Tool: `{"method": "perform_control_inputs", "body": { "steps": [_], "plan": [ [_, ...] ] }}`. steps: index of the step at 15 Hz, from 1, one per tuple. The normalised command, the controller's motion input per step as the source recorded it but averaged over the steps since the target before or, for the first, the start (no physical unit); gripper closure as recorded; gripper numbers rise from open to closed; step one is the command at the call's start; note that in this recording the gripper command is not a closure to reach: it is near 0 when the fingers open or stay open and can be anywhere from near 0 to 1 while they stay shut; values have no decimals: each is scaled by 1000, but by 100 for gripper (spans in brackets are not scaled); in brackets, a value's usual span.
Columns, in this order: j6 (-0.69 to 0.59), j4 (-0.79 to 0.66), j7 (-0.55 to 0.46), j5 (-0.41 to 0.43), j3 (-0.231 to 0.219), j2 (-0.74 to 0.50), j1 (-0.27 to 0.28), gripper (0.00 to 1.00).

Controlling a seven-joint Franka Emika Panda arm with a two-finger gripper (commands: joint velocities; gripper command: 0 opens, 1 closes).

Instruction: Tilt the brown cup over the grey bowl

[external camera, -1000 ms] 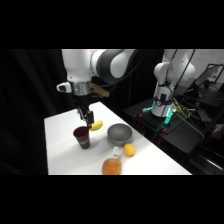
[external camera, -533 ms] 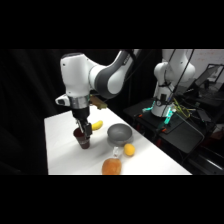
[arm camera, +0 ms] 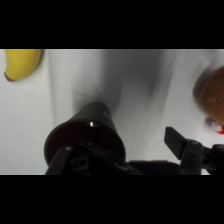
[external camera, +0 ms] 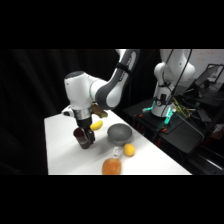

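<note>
Cup is straddled by the lowered gripper; it is not clamped yet. Bowl is set near it on the bench.

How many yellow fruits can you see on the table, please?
2. One yellow fruit lies behind the brown cup, just left of the grey bowl; the other sits in front of the bowl, right of the orange-brown bread roll. The arm could hide more.

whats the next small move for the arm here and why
Probably close on the cup and lift it. The hand is already down at the cup, one finger showing beside it in the wrist view, and the bowl sits apart, so tilting comes later.
</note>
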Motion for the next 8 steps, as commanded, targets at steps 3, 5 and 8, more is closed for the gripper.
{"method": "perform_control_inputs", "body": {
  "steps": [3, 5, 8],
  "plan": [
    [52, 77, -53, 127, 37, 21, -32, 100],
    [40, 72, -21, 85, 14, -13, 1, 100],
    [44, 53, 5, 68, -5, -31, 12, 19]
  ]
}}
